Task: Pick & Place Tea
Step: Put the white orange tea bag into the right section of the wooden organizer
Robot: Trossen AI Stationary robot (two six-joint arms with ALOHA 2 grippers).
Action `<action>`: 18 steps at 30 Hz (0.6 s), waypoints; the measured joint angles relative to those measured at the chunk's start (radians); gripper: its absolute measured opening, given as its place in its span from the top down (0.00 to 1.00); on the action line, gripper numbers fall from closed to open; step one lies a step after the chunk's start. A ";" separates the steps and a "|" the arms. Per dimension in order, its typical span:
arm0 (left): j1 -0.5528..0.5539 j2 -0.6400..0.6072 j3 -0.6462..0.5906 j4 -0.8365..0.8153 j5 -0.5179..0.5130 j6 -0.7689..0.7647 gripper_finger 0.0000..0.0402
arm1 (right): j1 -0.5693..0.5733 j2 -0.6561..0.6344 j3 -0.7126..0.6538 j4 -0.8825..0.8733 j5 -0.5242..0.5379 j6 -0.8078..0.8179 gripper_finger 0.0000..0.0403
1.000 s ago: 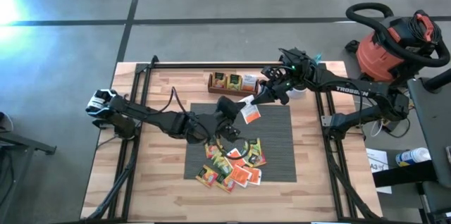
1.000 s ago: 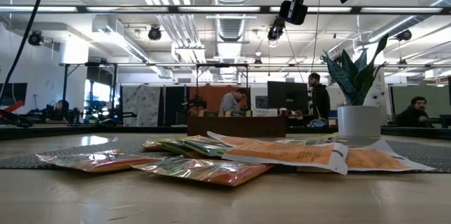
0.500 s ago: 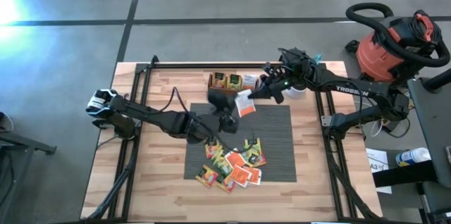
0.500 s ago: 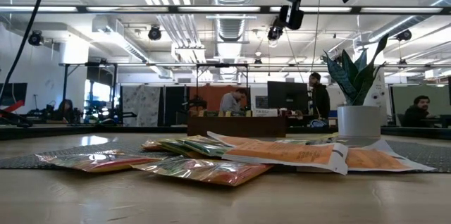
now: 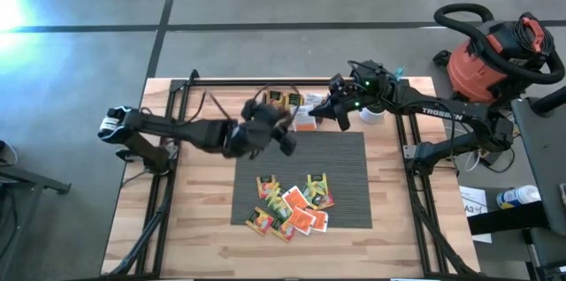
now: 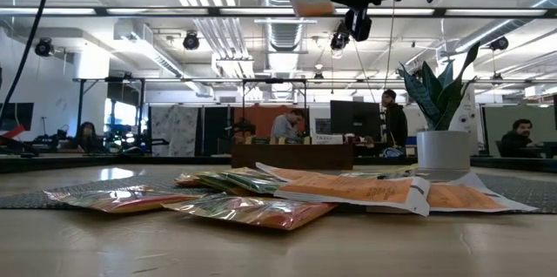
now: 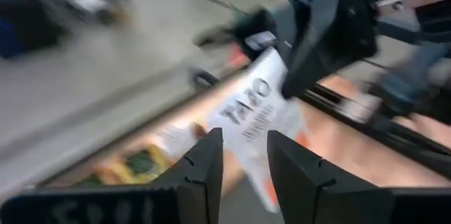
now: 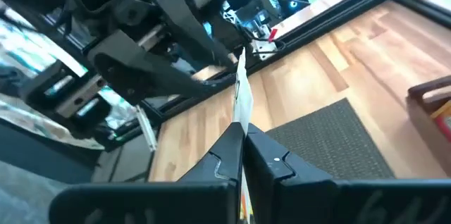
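Right gripper: the right gripper (image 5: 320, 113), upper centre of the high view, is clenched edge-on upon one white sachet (image 8: 242, 97), carried in the air just beside the wooden tray (image 5: 292, 102), a fair sign it is bound for that tray

Left gripper: the left gripper (image 7: 241, 155), centre-left of the high view, hangs released with nothing between its fingers; it points at the carried sachet from close by, apart from it, so it looks to be out of the hold

Tea pile: the remaining tea sachets (image 5: 292, 206) lie overlapping, orange-red, yellow and green, on the grey ribbed mat (image 5: 354, 170) in the lower centre of the high view, well apart from both grippers and handy for the next pick

Tray contents: a couple of sachets seem to stand in the tray, but the arms cover much of it and the count cannot be told

Hidden: the low view cuts both grippers off at its top edge, showing only a corner of the carried sachet; the left wrist view is streaked, so the sachet's print is barely legible

Tabletop: the wooden tabletop (image 5: 195, 219) bears the mat and tray; the white plant pot (image 6: 444, 155) stands at its far right
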 joint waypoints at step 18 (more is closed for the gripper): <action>0.103 -0.071 -0.135 -0.044 0.123 -0.213 0.74 | 0.004 -0.064 0.000 -0.083 0.151 -0.072 0.98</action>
